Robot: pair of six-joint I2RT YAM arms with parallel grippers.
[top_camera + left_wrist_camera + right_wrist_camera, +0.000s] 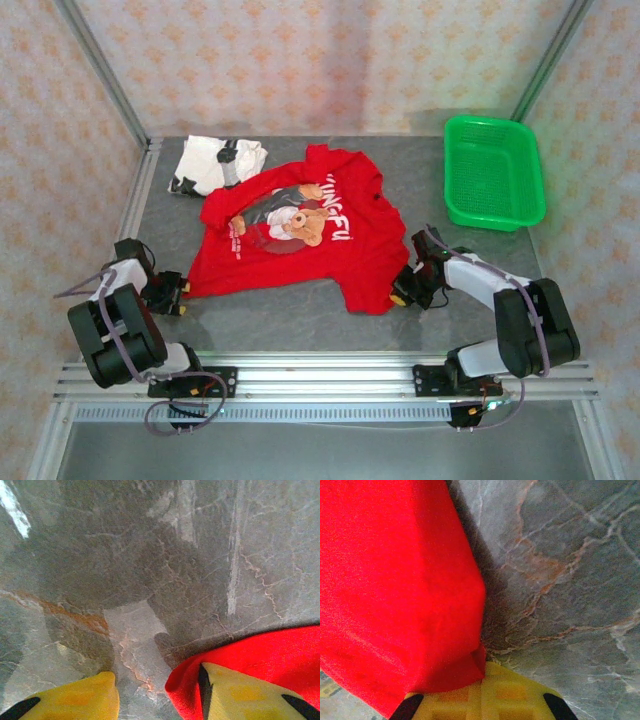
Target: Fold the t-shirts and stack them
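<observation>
Likely lab: aluminium frame (330,372), papered walls (330,60)

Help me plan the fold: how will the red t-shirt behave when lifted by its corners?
Probably floppy: the red t-shirt lies wrinkled on the table, and it drapes in a soft fold where the right hand pinches it. Likely light, since that small pinch lifts its edge. Pushed, it would probably bunch rather than slide.

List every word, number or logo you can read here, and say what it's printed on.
On the red shirt, big white letters beside the bear print: sideways and creased, probably "KUNGFU".
On the red shirt, small white lines left of the print: too small to read.
On the white shirt, black markings: cannot tell if text.
On the basket: none seen.
</observation>
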